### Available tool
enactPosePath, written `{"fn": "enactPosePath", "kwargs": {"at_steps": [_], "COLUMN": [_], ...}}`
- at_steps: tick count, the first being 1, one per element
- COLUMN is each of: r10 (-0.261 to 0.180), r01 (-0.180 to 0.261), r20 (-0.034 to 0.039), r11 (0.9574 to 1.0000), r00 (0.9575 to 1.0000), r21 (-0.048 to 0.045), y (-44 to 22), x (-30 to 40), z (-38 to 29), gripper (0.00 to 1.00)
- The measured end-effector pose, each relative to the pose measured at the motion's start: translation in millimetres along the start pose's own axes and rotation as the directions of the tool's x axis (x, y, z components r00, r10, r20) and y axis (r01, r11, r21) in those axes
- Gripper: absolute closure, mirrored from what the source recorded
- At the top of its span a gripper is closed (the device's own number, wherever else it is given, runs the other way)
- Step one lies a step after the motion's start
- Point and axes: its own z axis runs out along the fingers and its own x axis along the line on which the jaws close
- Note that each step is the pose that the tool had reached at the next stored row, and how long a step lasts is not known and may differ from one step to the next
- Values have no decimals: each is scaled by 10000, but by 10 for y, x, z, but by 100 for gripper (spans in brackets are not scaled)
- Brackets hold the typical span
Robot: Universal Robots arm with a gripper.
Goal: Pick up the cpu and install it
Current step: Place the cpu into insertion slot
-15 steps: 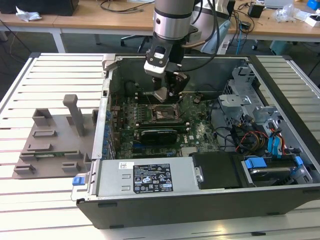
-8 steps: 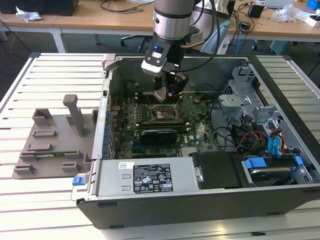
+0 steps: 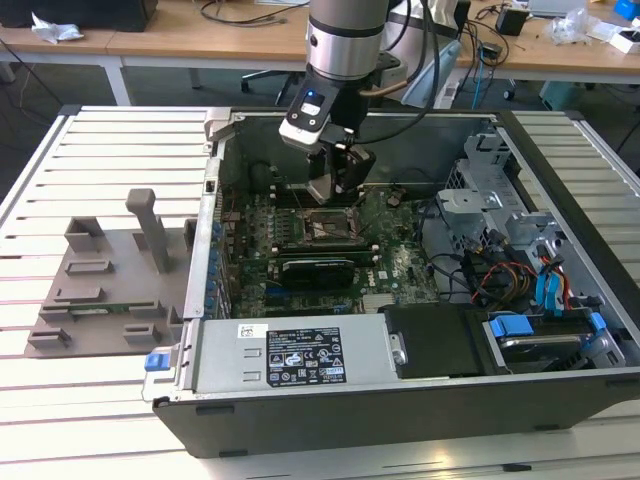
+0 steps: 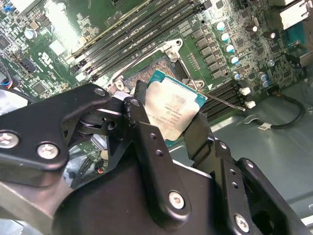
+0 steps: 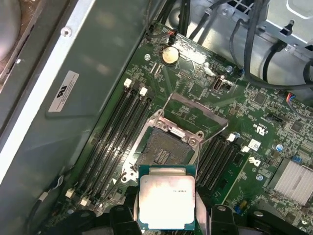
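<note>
Looking through the exterior view, I see the gripper (image 3: 335,188) inside the case (image 3: 400,420), just above the socket (image 3: 322,228). In the second wrist view the jaws are clamped on two opposite edges of the cpu (image 4: 173,108), held clear of the board (image 4: 58,29). The first wrist view adds what counts: the cpu (image 5: 166,203) looks offset from the open socket (image 5: 166,149), not yet over it, turned slightly against its frame.

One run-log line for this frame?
phase: install | gripper: shut on cpu | cpu: held near socket, unseated | socket: empty, lid raised

Lab: open computer case (image 3: 300,365) on slatted bench (image 3: 110,150), cluttered desks (image 3: 180,35).
</note>
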Motion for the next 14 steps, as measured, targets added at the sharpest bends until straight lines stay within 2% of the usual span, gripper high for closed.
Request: {"fn": "enactPosePath", "kwargs": {"at_steps": [7, 14], "r10": [509, 1096], "r01": [-509, -1096], "r20": [-14, -29], "r11": [9987, 9940], "r00": [9987, 9940], "r21": [1, 2], "y": [0, 0], "x": [0, 0], "z": [0, 1], "gripper": [45, 45]}}
